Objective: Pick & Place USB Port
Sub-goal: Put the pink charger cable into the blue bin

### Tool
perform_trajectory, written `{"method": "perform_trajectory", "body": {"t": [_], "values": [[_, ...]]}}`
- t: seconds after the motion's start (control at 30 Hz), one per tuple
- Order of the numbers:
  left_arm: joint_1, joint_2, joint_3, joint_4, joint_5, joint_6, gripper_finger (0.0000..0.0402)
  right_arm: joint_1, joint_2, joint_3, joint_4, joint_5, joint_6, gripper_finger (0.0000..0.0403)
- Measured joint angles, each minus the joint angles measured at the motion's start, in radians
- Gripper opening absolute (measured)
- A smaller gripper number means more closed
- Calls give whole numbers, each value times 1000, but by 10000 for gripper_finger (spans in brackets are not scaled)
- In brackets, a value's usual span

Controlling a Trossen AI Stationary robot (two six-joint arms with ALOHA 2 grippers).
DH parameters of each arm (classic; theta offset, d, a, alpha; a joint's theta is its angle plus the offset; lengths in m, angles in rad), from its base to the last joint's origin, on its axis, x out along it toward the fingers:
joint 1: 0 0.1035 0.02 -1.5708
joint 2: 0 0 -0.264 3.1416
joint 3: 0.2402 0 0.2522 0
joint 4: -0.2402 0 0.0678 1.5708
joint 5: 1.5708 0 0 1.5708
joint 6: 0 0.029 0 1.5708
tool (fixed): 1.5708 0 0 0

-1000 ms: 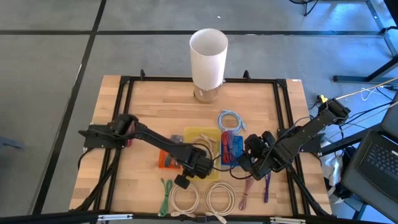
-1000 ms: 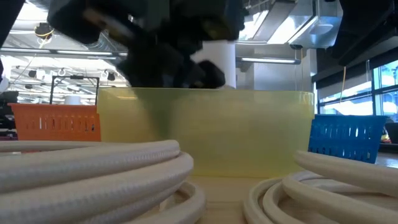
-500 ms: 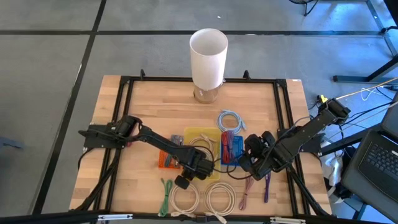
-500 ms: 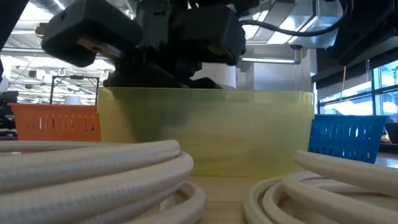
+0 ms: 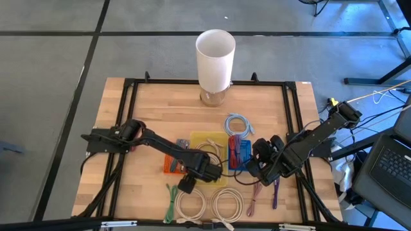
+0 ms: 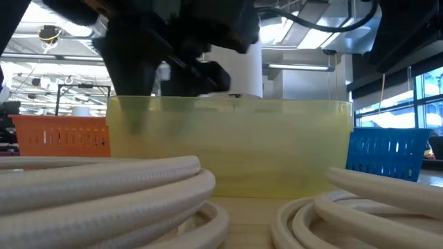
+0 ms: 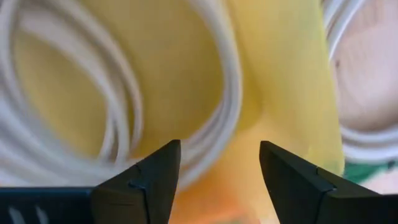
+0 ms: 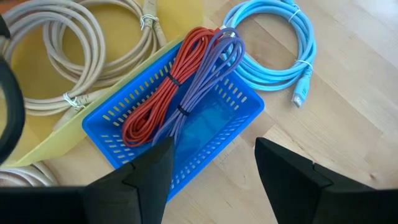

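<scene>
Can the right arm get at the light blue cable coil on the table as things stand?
Probably yes. The light blue cable coil lies bare on the wood just beyond the blue basket, with nothing on top of it. The right gripper is open beside the basket.

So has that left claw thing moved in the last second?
Yes. The left end effector has shifted slightly and opened, staying by the yellow tray.

Left gripper (image 5: 191, 179) at centre front, fingers (image 7: 149, 180) parted, right gripper (image 5: 252, 168) beside it, fingers (image 8: 152, 171) spread
</scene>
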Motion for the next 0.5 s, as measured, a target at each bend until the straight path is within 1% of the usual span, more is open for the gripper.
{"method": "perform_trajectory", "body": {"t": [0.1,0.17,0.27,0.37,0.5], "values": [[0,-14,42,-77,-12,-44,209,0,0,0,0,0,0,226],[-2,-47,47,-79,-22,-66,208,0,0,0,0,-1,0,226],[-13,-119,47,-69,-66,-100,208,0,0,0,1,-1,1,226],[-37,-214,47,-43,-154,-135,207,0,0,0,1,-16,1,226],[-93,-357,47,-22,-339,-186,207,0,0,0,-2,-21,1,226]]}}
